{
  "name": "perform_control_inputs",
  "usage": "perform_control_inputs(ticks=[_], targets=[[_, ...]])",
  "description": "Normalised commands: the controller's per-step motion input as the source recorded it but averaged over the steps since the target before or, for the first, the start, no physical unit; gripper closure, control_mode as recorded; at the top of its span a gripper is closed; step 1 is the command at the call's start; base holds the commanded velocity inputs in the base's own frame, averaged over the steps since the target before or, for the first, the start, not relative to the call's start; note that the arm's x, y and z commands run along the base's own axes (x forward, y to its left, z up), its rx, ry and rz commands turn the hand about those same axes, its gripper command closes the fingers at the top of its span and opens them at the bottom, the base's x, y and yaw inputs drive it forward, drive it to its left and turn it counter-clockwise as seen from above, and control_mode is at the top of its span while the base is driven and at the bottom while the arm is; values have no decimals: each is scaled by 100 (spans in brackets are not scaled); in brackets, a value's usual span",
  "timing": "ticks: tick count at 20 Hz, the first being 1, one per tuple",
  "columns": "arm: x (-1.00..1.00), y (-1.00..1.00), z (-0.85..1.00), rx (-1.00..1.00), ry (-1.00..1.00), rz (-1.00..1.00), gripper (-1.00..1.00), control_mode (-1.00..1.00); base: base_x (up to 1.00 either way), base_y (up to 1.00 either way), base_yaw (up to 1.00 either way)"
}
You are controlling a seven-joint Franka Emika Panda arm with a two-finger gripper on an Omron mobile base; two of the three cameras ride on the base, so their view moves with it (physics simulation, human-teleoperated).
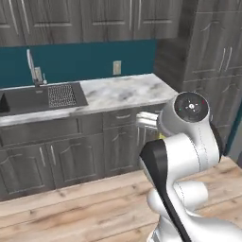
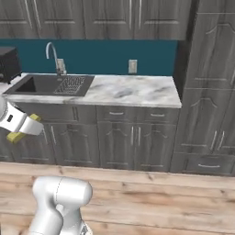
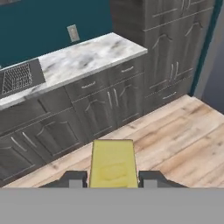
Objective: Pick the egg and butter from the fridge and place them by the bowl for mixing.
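The tool [image 3: 113, 178] pinches the small yellow rectangular butter block [image 3: 113, 164] at the bottom centre of the hand view, its long axis pointing up-frame toward the grey-white marbled worktop [image 3: 83, 59] at upper left, well apart across bare wood floor. The right base view adds the black microwave [image 2: 9, 63] at the worktop's far left edge, which I judge to be the bowl's side.

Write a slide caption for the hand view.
Gripper shut on the butter, carried above the wood floor toward the marble counter and dark cabinets.
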Motion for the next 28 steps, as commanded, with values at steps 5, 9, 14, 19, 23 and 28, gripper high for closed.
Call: perform_control_inputs(ticks=[5, 9, 14, 19, 23, 28], targets=[[0, 0, 0, 0, 0, 0, 100, 100, 97, 0, 60], [0, 0, 0, 0, 0, 0, 100, 100, 74, -1, 71], [0, 0, 0, 0, 0, 0, 100, 100, 86, 10, 59], [0, 0, 0, 0, 0, 0, 100, 100, 88, 77, 32], [0, 0, 0, 0, 0, 0, 100, 100, 23, 100, 12], [0, 0, 0, 0, 0, 0, 100, 100, 85, 100, 4]])
